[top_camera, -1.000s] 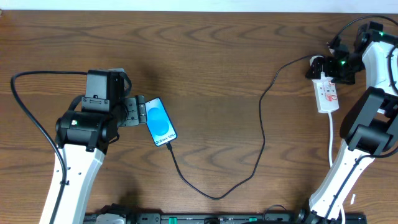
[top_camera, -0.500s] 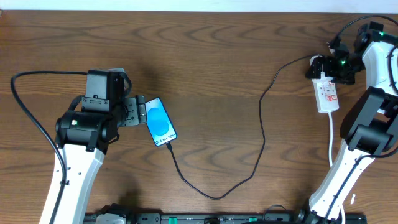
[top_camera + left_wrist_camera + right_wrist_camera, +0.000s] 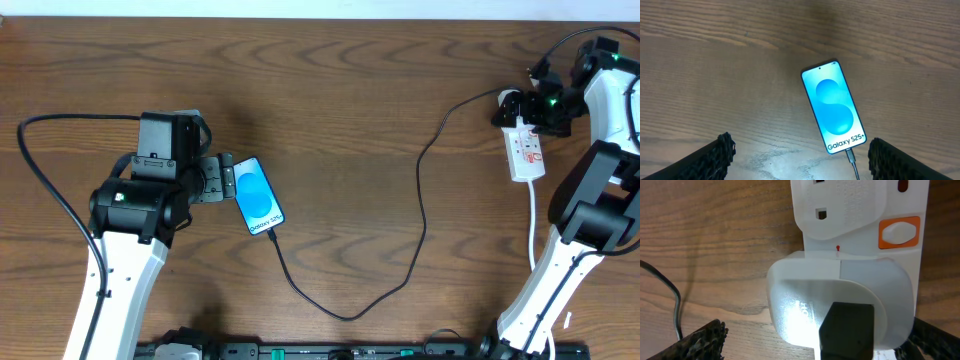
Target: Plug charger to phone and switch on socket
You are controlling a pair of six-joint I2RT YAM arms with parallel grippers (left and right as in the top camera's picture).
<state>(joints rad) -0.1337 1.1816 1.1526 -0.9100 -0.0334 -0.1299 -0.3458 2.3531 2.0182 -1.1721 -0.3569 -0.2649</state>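
**A:** Closest to us, at 6 o'clock on the brown wooden table (image 3: 330,60), what is that loop?

**B:** That is the slack of the long thin black charger cable (image 3: 350,316). Its small plug tip (image 3: 850,155) sits in the bottom edge of the black-framed smartphone with the bright blue screen (image 3: 258,197). The phone lies flat at 9 o'clock, so we judge the plugging step done.

**A:** And our left claw (image 3: 801,146)?

**B:** It is spread wide and holds nothing, just beside the phone at its 9 o'clock. In the wrist view the phone lies ahead of the fingers (image 3: 722,152), not between them. We read that as a release pose, held clear so the cable is not tugged.

**A:** Farther out, toward 3 o'clock?

**B:** There we have the narrow white oblong power strip (image 3: 527,152), with a white rounded plastic adapter (image 3: 840,300) seated in its far end, where the cable starts. Our right claw (image 3: 820,337) hangs over that adapter, jaws at their widest, gripping nothing. The orange rocker switch (image 3: 898,232) lies just past it, at 1 o'clock in the wrist view, but the claw is placed around the adapter, not at the switch. Whether it is already on, we cannot tell.
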